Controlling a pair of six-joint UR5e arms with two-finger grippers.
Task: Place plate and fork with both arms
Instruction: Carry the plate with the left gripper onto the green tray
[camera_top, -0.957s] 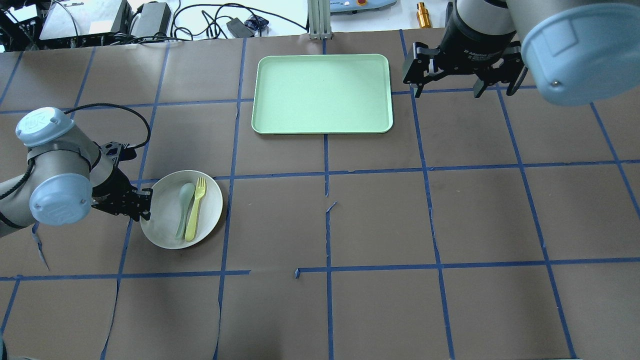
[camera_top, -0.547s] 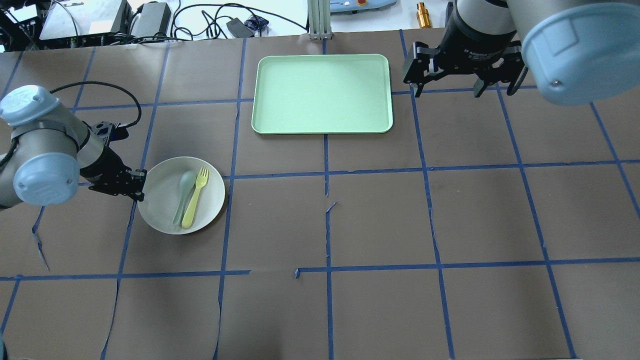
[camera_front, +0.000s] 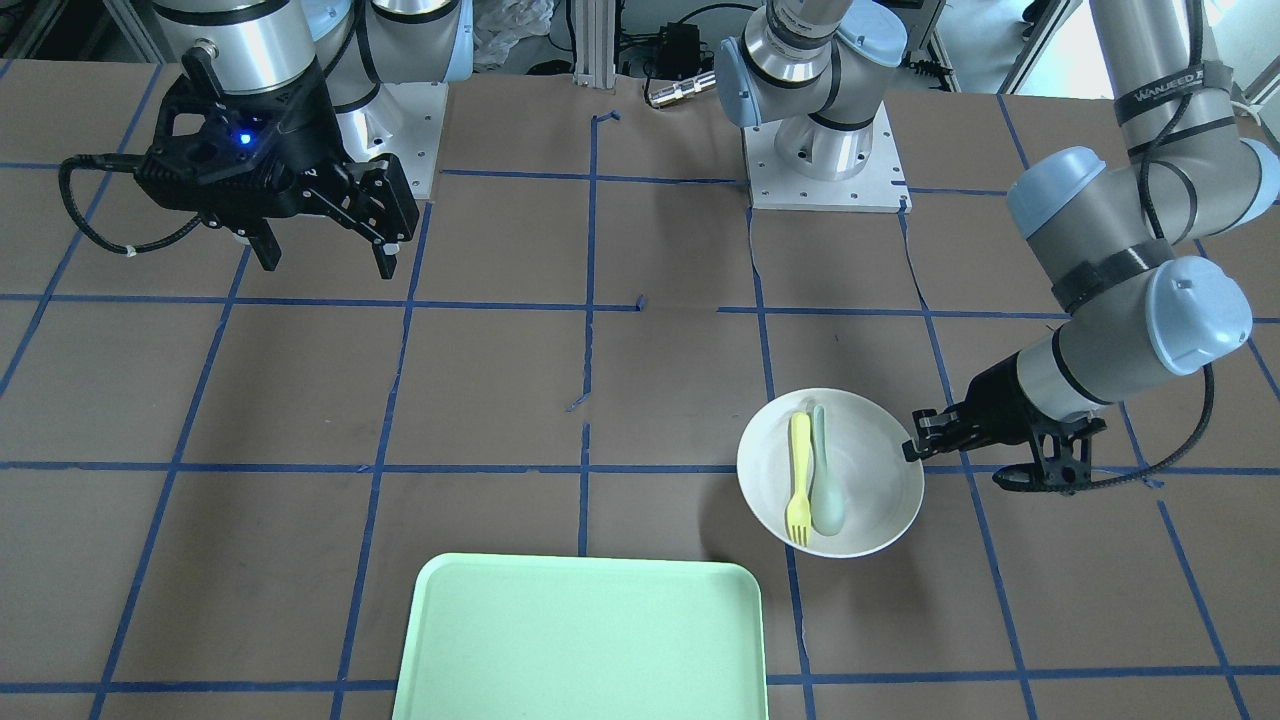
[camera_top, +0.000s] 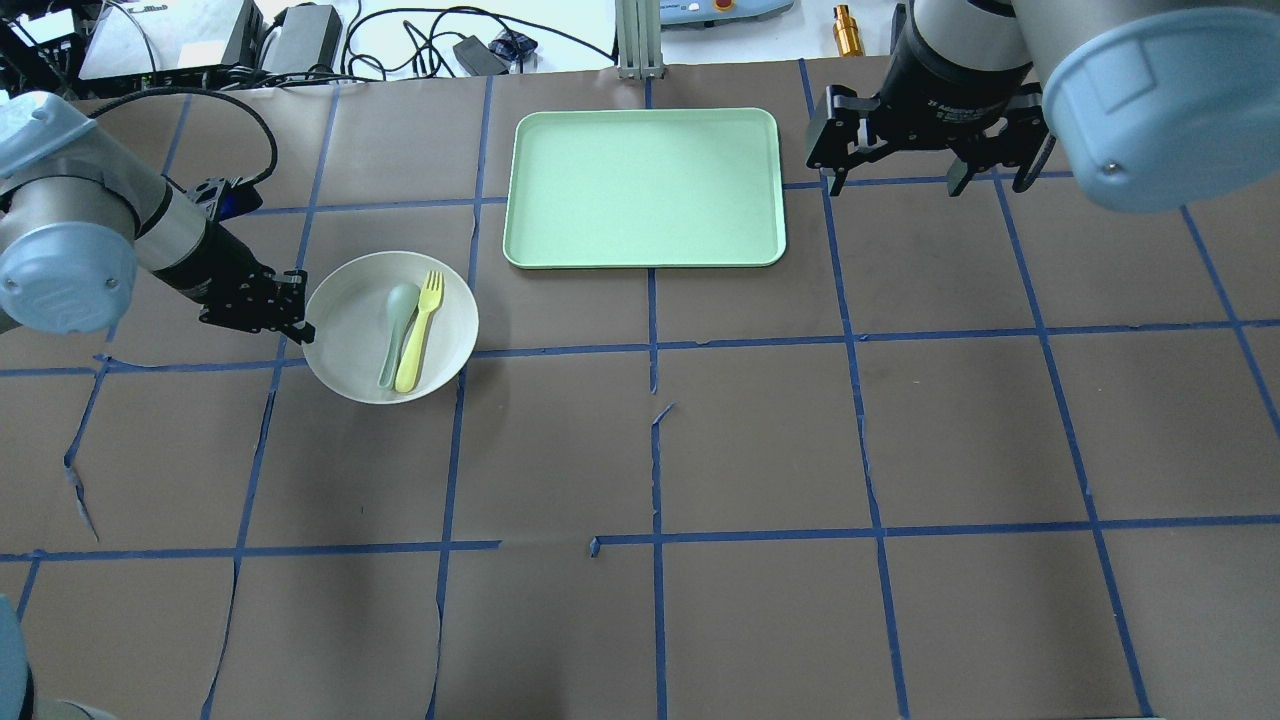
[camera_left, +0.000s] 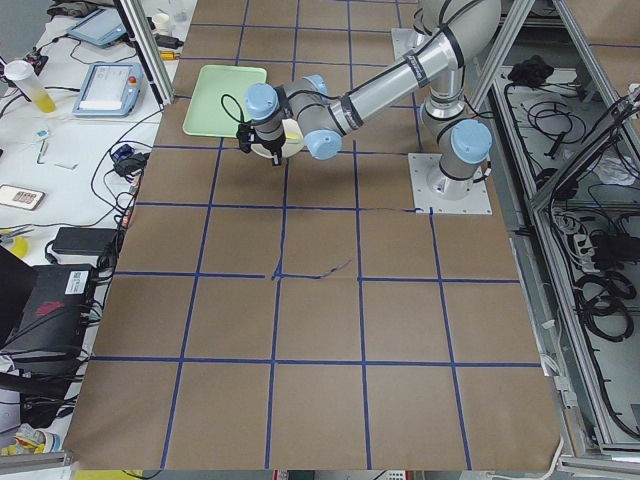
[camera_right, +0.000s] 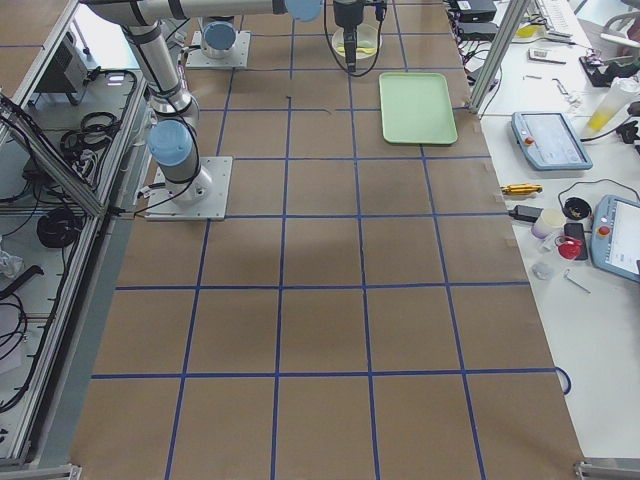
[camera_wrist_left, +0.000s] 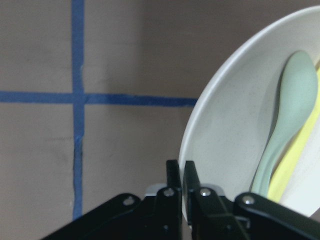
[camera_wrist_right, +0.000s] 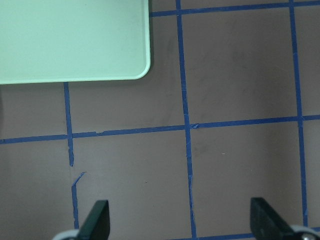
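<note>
The off-white plate (camera_top: 350, 320) is held off the table at its left rim by my left gripper (camera_top: 303, 323), which is shut on it. The yellow fork (camera_top: 418, 325) lies in the plate beside a pale grey-green spoon (camera_top: 396, 320). In the front-facing view the plate (camera_front: 870, 480), fork (camera_front: 799, 475) and left gripper (camera_front: 912, 448) show at the right. The left wrist view shows the fingers (camera_wrist_left: 175, 190) pinching the plate's rim (camera_wrist_left: 220, 125). My right gripper (camera_top: 893, 175) hangs open and empty to the right of the tray; it also shows in the front-facing view (camera_front: 322, 255).
The light-green tray (camera_top: 645, 188) lies at the table's far middle, up and to the right of the plate; it also shows in the front-facing view (camera_front: 580, 640) and the right wrist view (camera_wrist_right: 70, 40). Cables and equipment lie beyond the table's far edge.
My left gripper has carried the plate, with fork and spoon in it, away from the robot and slightly right, toward the tray. The right arm has not moved.
</note>
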